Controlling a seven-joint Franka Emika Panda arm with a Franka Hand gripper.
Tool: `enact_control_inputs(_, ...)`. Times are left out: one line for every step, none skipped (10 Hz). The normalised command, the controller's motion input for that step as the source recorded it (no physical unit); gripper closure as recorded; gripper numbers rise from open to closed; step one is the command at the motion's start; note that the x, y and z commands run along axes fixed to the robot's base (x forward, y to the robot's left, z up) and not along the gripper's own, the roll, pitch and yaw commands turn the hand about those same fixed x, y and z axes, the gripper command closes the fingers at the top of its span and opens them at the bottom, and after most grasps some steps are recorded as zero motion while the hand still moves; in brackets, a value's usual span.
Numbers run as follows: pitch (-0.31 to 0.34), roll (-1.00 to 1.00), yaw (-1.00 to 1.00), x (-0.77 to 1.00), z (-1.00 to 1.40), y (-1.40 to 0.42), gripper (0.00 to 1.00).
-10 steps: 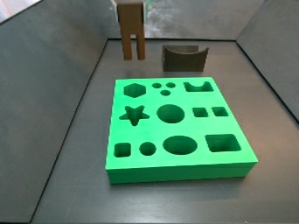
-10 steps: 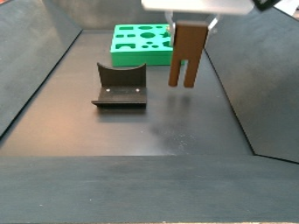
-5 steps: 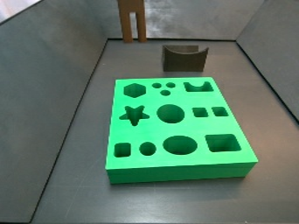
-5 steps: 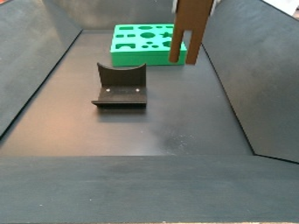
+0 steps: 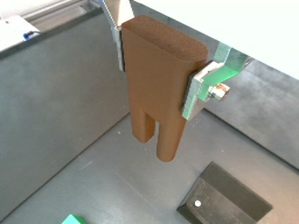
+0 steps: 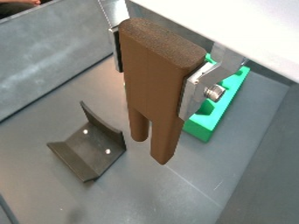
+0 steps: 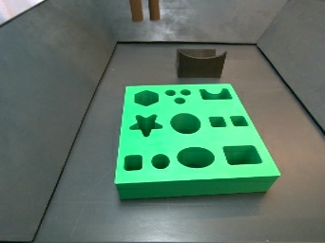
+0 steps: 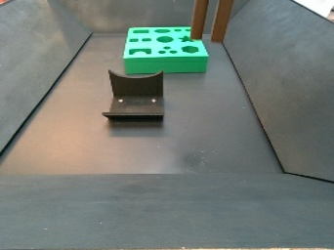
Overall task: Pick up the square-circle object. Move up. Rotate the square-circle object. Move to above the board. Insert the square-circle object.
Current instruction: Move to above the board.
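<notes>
My gripper [image 5: 160, 68] is shut on the square-circle object [image 5: 158, 105], a tall brown block with a rounded solid top and a slot splitting its lower half into two legs. The block hangs upright, legs down, well above the floor, in both wrist views [image 6: 156, 96]. In both side views only the leg ends show at the upper edge [image 7: 144, 9] [image 8: 212, 20]; the gripper is out of frame there. The bright green board [image 7: 191, 185] with shaped holes lies flat on the floor, apart from the block [image 8: 144, 61].
The dark fixture [image 7: 200, 63] stands on the floor beside the block's place; it also shows in a side view [image 8: 133, 96] and in both wrist views [image 6: 87, 150] [image 5: 228, 206]. Sloping grey walls enclose the floor.
The gripper has lifted the brown block straight up. A second ago the whole block showed just above the floor; now only its leg ends remain in the side views.
</notes>
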Motion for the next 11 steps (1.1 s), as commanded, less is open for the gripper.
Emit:
enact_control_inputs(0.079,-0.09,0.01,0.02,0.67,-0.03,1.00)
enact_control_inputs(0.080,-0.09,0.01,0.02,0.56,-0.02,1.00)
enact_control_inputs(0.080,-0.09,0.01,0.02,0.35,-0.02,1.00)
enact_control_inputs(0.080,-0.08,0.01,0.02,0.19,-0.01,1.00)
enact_control_inputs(0.526,0.12,0.13,0.20,0.08,-1.00,1.00)
enact_control_inputs(0.520,0.13,0.13,0.20,0.08,-1.00,1.00)
enact_control_inputs(0.435,0.15,0.09,0.23,0.09,-1.00,1.00)
enact_control_inputs(0.371,0.11,0.06,0.24,0.09,-1.00,1.00)
enact_control_inputs(0.243,0.07,0.04,0.24,0.09,-1.00,1.00)
enact_control_inputs(0.150,0.04,0.03,0.24,0.10,-1.00,1.00)
enact_control_inputs(0.119,0.02,0.02,0.26,0.10,-1.00,1.00)
